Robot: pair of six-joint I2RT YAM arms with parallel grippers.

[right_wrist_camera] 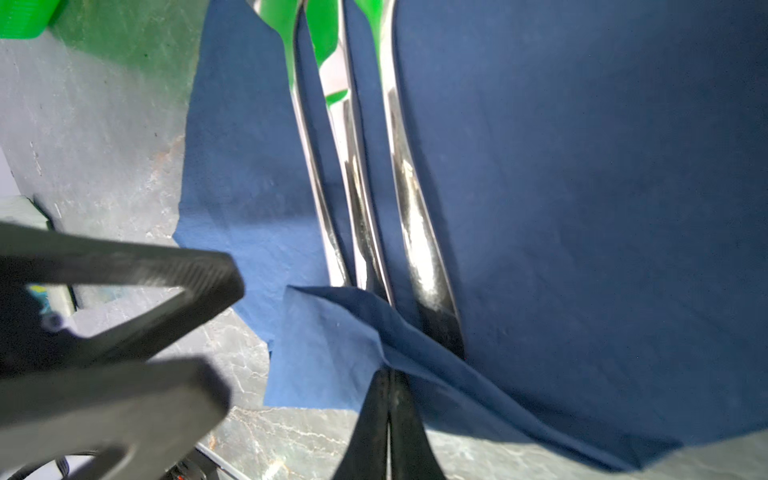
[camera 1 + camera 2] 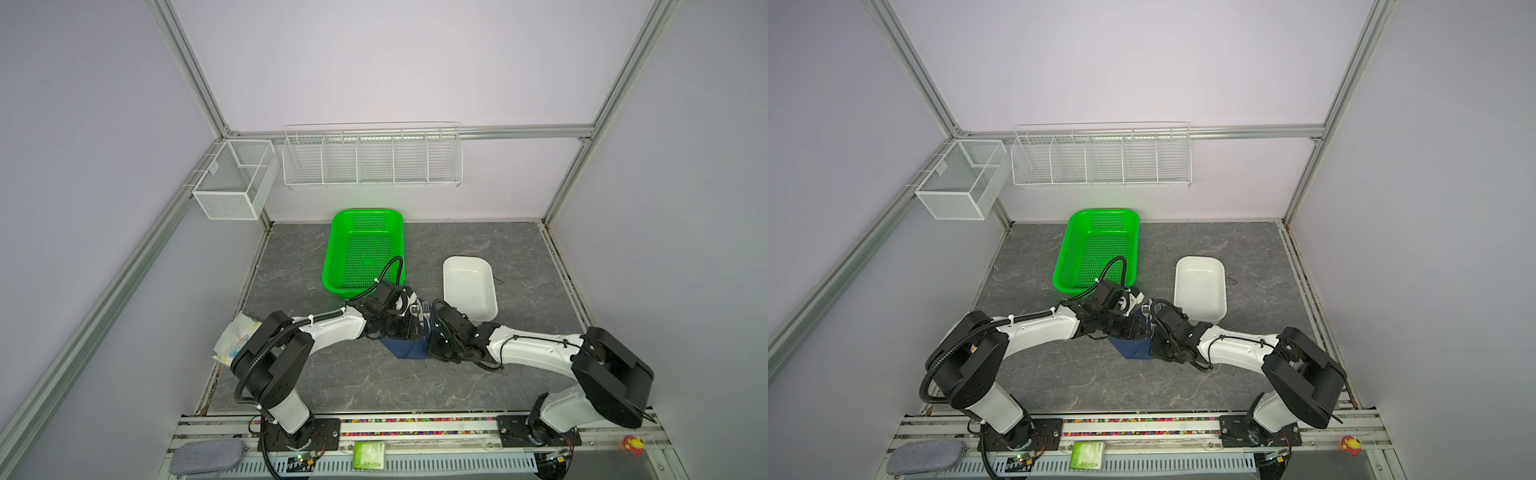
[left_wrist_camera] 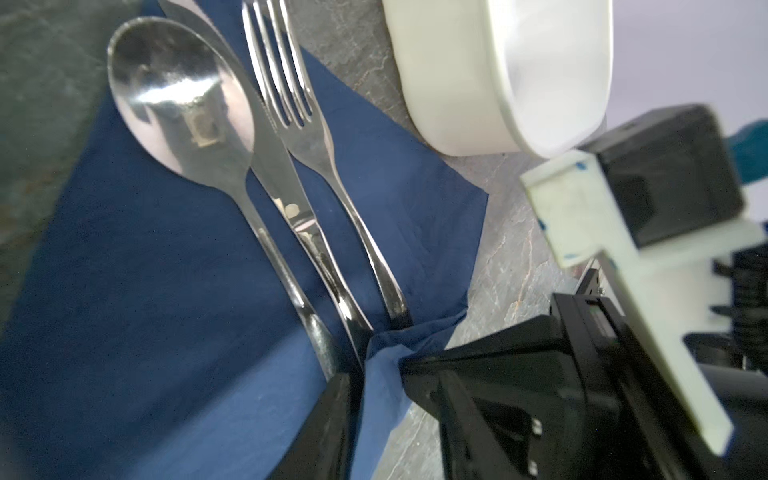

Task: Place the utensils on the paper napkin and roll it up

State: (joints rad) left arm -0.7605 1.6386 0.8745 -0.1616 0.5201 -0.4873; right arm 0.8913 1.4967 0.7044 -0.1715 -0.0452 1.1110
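Right gripper (image 1: 388, 386) pinches napkin (image 1: 582, 166) corner beside utensil handles (image 1: 415, 216); long axes run straight away, so rolling likely goes across them.

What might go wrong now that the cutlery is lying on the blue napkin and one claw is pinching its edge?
The right gripper pinches only a small fold of the thin paper napkin; pulling may tear it or let it slip. The spoon, knife and fork lie loose, heads near the napkin's edge, so rolling may slide them out. The white dish sits close and may get bumped.
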